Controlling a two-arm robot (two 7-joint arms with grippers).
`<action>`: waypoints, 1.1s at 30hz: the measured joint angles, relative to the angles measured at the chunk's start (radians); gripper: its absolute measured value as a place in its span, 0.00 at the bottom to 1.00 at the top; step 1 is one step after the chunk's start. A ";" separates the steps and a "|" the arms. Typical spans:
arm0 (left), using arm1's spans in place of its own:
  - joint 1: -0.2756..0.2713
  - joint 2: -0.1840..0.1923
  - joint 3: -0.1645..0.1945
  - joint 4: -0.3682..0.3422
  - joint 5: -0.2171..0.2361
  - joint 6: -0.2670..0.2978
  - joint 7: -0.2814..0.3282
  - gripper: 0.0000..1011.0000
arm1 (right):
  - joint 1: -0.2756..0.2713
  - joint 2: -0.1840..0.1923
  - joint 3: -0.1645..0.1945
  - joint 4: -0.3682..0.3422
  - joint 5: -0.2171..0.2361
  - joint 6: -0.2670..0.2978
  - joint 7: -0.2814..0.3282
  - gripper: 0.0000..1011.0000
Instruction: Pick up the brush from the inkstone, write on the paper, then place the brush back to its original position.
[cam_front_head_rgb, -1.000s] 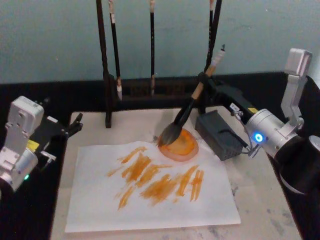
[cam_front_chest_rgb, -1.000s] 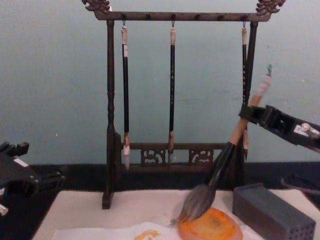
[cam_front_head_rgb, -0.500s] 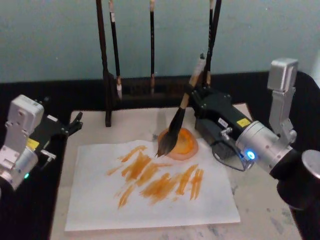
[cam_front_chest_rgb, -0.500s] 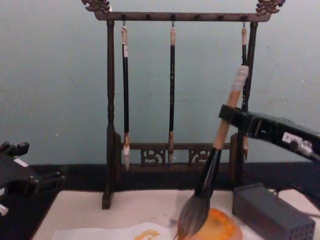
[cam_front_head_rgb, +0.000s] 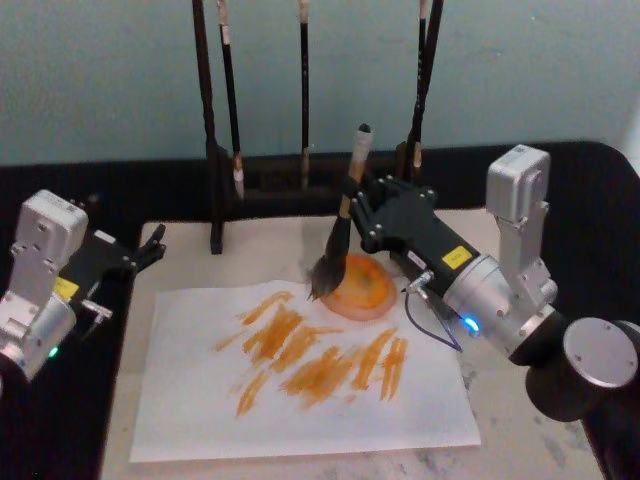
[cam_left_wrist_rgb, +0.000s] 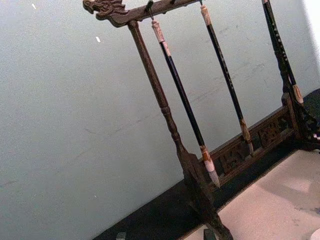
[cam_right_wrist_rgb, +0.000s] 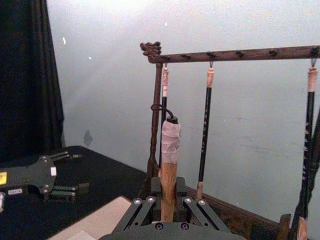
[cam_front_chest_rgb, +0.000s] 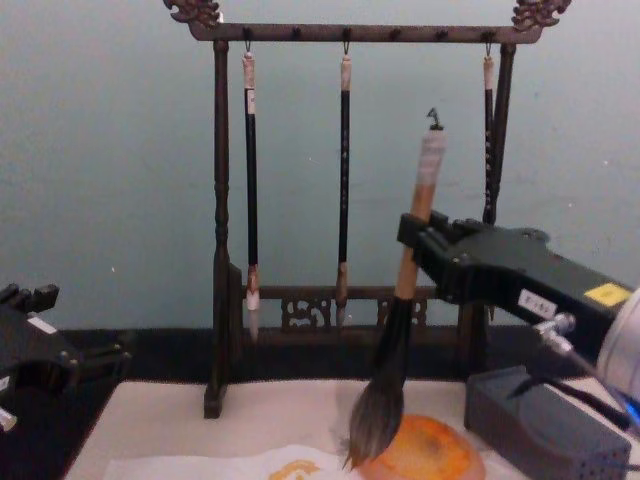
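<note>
We see soft, even light; shadows are faint and soft-edged. In the head view the paper (cam_front_head_rgb: 200, 400) is the brightest patch, toward 7 o'clock, and the black surface (cam_front_head_rgb: 120, 190) at 9 o'clock swallows detail. The glossy inkstone (cam_front_chest_rgb: 430, 455) carries a dull sheen. In the right wrist view the wall (cam_right_wrist_rgb: 100, 20) washes out to white at 12 o'clock, while 9 o'clock falls near black. The brush (cam_front_chest_rgb: 393, 335) has soft, blurred bristles in the chest view.

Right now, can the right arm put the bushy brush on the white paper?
Probably yes: the right gripper holds the thick tan-handled brush, tip at the round orange dish; the orange-streaked white paper lies alongside, unblocked; left gripper parked left.
</note>
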 joint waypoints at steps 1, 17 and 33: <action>0.000 0.000 0.000 0.000 0.000 0.000 0.000 0.99 | 0.008 -0.008 -0.003 0.014 -0.013 -0.007 0.002 0.17; 0.000 0.000 0.000 0.000 0.000 0.000 0.000 0.99 | 0.054 -0.073 -0.016 0.114 -0.085 -0.053 0.050 0.17; 0.000 0.000 0.000 0.000 0.000 0.000 0.000 0.99 | 0.042 -0.090 -0.001 0.118 -0.132 -0.059 0.072 0.17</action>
